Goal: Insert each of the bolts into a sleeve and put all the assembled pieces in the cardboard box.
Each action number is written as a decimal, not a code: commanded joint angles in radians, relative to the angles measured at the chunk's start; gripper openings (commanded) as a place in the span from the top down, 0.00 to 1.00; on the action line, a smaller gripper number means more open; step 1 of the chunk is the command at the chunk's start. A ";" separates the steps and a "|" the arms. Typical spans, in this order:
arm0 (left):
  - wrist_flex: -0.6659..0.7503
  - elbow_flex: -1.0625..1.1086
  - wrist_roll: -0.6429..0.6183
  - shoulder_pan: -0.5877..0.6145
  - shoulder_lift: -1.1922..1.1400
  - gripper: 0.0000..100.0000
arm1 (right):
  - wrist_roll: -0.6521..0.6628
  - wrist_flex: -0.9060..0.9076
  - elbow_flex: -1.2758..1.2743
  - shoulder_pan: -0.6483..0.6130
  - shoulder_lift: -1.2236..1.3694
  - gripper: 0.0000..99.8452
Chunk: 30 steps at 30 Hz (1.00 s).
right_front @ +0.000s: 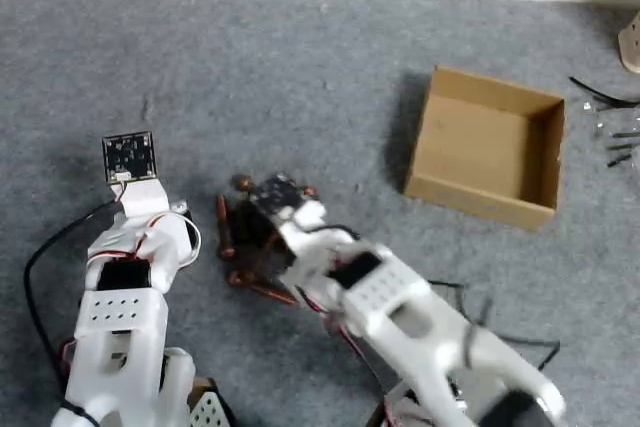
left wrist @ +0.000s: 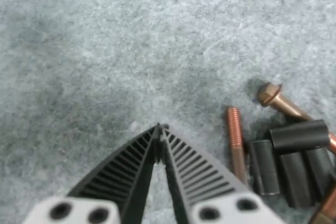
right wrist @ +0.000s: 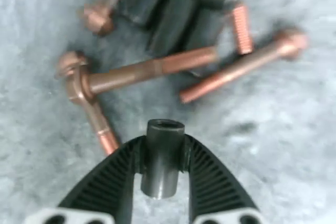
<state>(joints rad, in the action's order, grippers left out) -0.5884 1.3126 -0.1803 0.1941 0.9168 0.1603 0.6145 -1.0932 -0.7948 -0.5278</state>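
A grey carpet is covering the table. The two white arms are standing at the near edge. The right arm is stretching from the near right toward the middle, and the left arm is standing at the near left. The cardboard box is sitting open on the far right, well apart from everything else, with only bare cardboard showing inside.

The left gripper is hanging over bare carpet with its fingertips pressed together on nothing, just left of the pile. The right gripper is clamping a dark sleeve between its fingers, the sleeve's open end showing beyond the tips, just near of the pile.

The pile of parts is lying in the middle of the table, between the arms. In it, several black sleeves are lying side by side, touching. Copper-coloured bolts are lying around them. One long bolt is resting against the sleeves, another bolt is lying slanted beside it, and a third bolt is touching the long one's head.
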 commanded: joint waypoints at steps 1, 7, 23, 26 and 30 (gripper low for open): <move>0.026 -0.045 -0.006 0.001 -0.002 0.99 | 0.009 -0.079 -0.136 0.054 -0.260 1.00; 0.028 -0.045 -0.003 -0.061 -0.008 0.99 | 0.009 -0.081 -0.266 0.156 -0.542 1.00; -0.114 -0.048 0.276 -0.476 -0.012 0.82 | 0.014 -0.077 -0.357 0.183 -0.656 1.00; -0.155 -0.058 0.301 -0.521 -0.012 0.79 | 0.014 -0.077 -0.357 0.183 -0.656 1.00; -0.153 -0.056 0.301 -0.522 -0.012 0.79 | 0.014 -0.077 -0.357 0.183 -0.656 1.00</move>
<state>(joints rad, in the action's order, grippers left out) -0.7357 1.3126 0.1112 -0.3107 0.9091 0.1649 0.5654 -1.4599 -0.6260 -1.1615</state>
